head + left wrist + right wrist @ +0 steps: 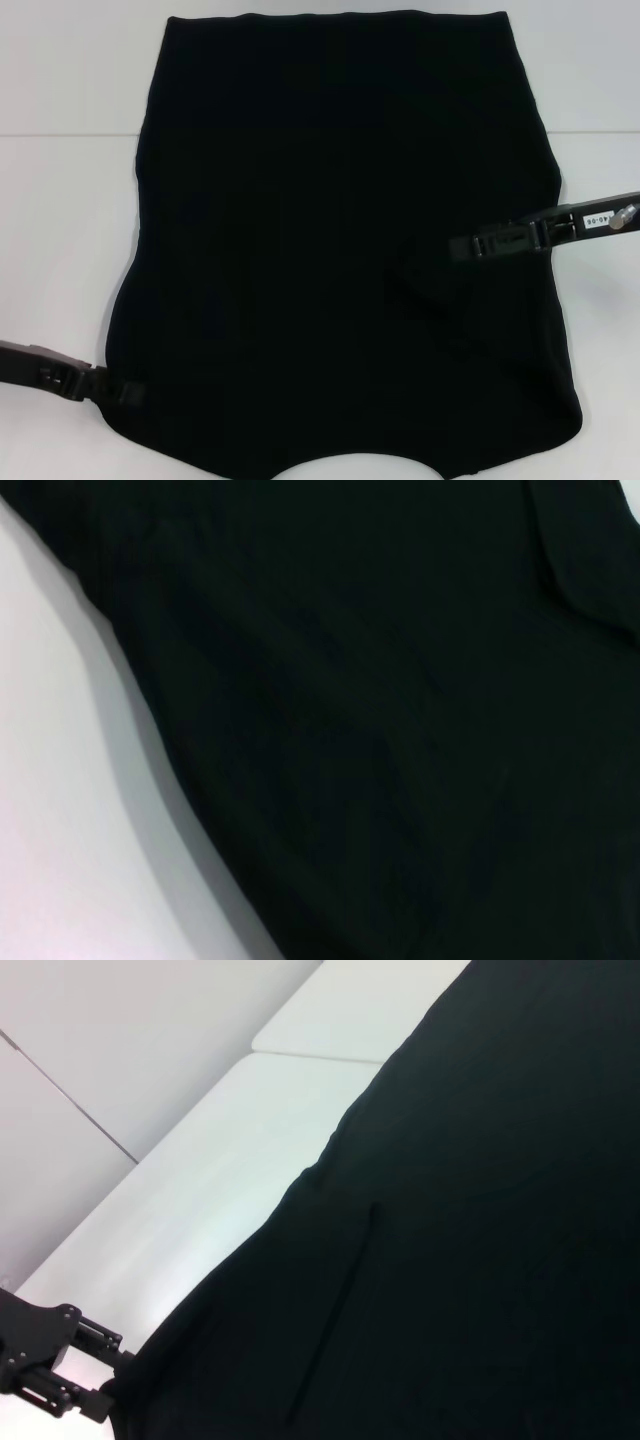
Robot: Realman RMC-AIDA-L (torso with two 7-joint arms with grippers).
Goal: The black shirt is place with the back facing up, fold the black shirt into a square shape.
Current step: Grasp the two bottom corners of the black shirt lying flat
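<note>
While the black shirt [340, 230] covers the white table [60, 200], the left claw [125, 393] is closing at its edge; right claw's [462, 245] grip unclear.

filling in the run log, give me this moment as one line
black shirt: flat on white table, sides folded in | left gripper: at near-left edge | right gripper: over right side | square fold: not done

Left gripper [125, 392]: matte black hard-plastic body, blocky, boxy links stepped toward narrower tip; small pale screw heads on knuckle block; tip dark against dark cloth, outline hard to separate. Same unit in right wrist view [105, 1392]: black bracket plates, round silver screw heads, layered linkage bars.

Right gripper [465, 245]: slim black rectangular bar, hinged segments, silver cylindrical stud at wrist end, white label with small dark digits, unreadable.
</note>
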